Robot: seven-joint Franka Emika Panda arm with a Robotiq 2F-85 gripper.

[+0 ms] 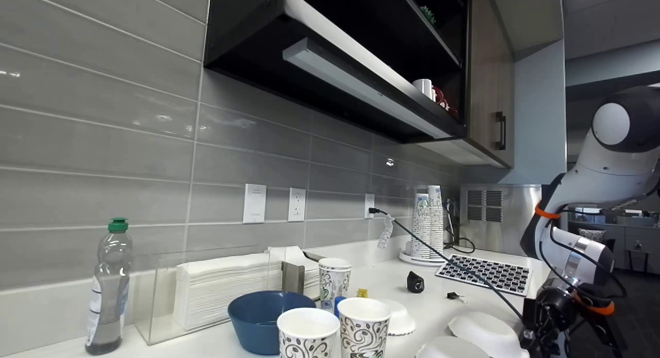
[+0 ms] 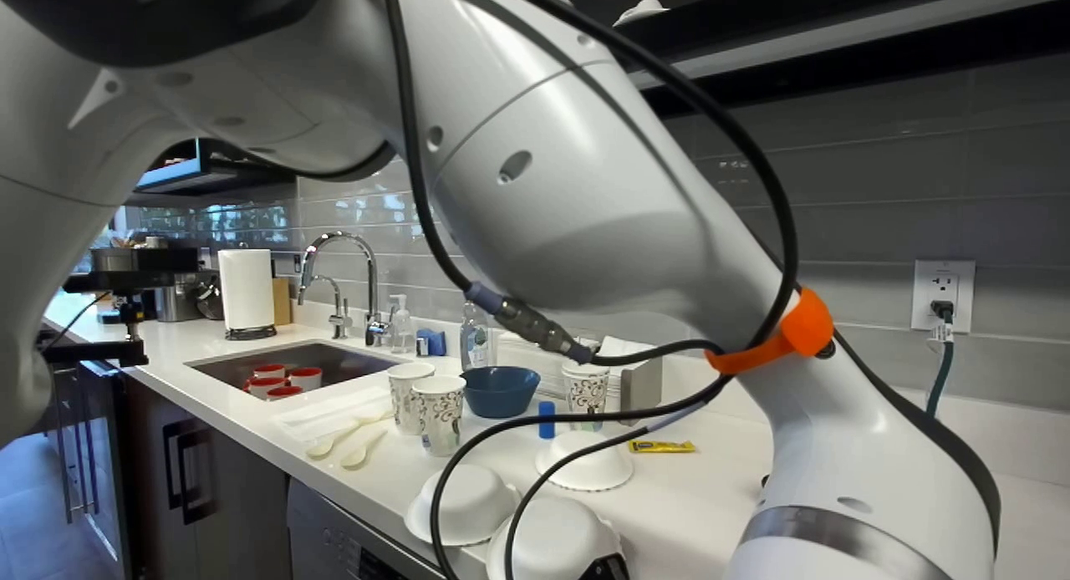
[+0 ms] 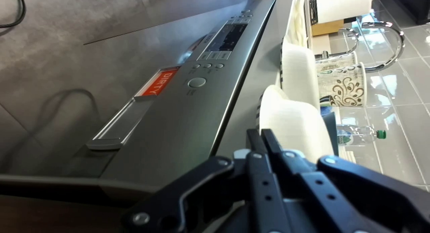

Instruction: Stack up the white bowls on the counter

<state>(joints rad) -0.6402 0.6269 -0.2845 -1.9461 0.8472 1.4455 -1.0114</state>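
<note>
Three white bowls stand upside down on the counter (image 2: pixel 669 496). One bowl (image 2: pixel 464 505) is near the front edge, one (image 2: pixel 585 461) is further back, and one (image 2: pixel 552 538) is nearest the arm. The nearest bowl (image 3: pixel 295 122) fills the middle of the wrist view, with the front-edge bowl (image 3: pixel 300 72) behind it. My gripper (image 3: pixel 260 130) is closed to a narrow gap, with the nearest bowl's rim between its fingertips. This bowl also shows in an exterior view (image 1: pixel 484 333), where it looks slightly tilted. I cannot tell whether it is lifted.
Two speckled cups (image 2: pixel 439 413) and a dark-blue bowl (image 2: pixel 501 392) stand beyond the bowls. A third cup (image 1: pixel 334 283) stands by the napkin holder (image 1: pixel 221 291). A yellow packet (image 2: pixel 662 446) and a blue cylinder (image 2: pixel 547 419) lie near the back bowl. The dishwasher (image 3: pixel 188 102) is below the counter edge.
</note>
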